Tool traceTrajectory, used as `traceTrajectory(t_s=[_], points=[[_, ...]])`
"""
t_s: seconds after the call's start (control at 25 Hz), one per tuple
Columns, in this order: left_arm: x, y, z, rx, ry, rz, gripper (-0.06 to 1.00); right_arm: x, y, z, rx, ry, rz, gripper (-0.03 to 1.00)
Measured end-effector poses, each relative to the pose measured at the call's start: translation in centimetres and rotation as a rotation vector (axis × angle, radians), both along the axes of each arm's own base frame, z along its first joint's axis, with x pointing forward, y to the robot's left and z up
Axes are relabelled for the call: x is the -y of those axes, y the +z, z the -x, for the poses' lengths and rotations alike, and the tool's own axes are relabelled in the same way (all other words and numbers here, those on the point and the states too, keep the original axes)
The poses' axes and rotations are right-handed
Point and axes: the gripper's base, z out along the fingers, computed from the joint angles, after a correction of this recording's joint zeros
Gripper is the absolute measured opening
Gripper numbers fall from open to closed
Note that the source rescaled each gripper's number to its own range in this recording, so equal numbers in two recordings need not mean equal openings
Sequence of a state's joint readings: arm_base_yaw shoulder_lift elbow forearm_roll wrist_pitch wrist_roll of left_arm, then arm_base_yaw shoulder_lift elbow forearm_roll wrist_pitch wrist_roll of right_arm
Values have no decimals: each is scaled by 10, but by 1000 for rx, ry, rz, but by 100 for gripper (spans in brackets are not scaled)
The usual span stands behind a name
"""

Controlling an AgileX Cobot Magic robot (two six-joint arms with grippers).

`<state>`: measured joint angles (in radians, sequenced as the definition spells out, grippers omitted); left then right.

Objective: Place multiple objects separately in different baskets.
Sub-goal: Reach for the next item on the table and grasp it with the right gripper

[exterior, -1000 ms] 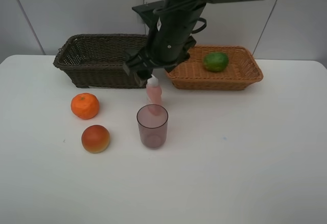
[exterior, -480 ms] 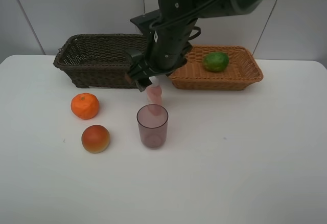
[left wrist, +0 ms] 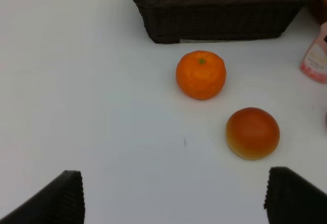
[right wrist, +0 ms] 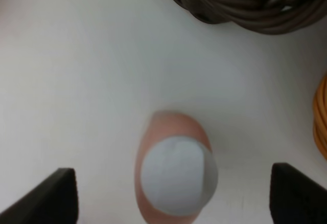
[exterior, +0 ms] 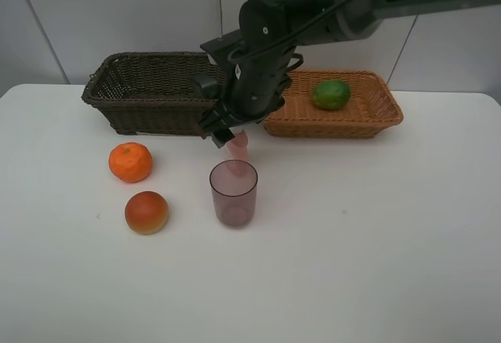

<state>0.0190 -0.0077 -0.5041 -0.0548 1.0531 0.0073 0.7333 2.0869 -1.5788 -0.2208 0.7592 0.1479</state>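
in the high view the right arm (exterior: 313, 14) comes down from the upper right of the frame to the centre, where the right tool (right wrist: 178, 196) hangs over the pink bottle (exterior: 237, 149). the wrist view looks straight down on the bottle's white cap (right wrist: 176, 175): the tool's two fingers stand wide apart, one on each side of the cap, clear of it, holding nothing. the bottle stands upright on the white bench (exterior: 376, 233), just above the purple cup (exterior: 233, 193) in the frame and below the gap between the two baskets.

the purple cup stands upright at the centre of the frame, mouth up. to its left lie the tangerine (exterior: 130, 162) and, lower, the red-orange fruit (exterior: 146, 212), near each other but apart, both on the bench.

the dark brown basket (exterior: 149, 116) sits in the upper left and the tan basket (exterior: 352, 128) in the upper right, side by side at the far edge of the bench. the green fruit (exterior: 331, 94) lies inside the tan basket.

the left tool (left wrist: 176, 198) is out of the high view. its own wrist view shows both fingers spread wide over bare bench, gripping nothing, with the tangerine and the red-orange fruit ahead of it.
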Motion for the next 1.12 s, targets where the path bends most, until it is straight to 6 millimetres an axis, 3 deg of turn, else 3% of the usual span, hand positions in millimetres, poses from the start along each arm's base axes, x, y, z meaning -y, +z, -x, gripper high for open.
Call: traceTrajectory(t_s=[0.96, 1.12], points=[[0, 0, 0, 0, 0, 0, 92, 3, 1, -5, 13, -22, -18, 78], [0, 0, 0, 0, 0, 0, 92, 2, -8, -5, -9, -27, -9, 78]])
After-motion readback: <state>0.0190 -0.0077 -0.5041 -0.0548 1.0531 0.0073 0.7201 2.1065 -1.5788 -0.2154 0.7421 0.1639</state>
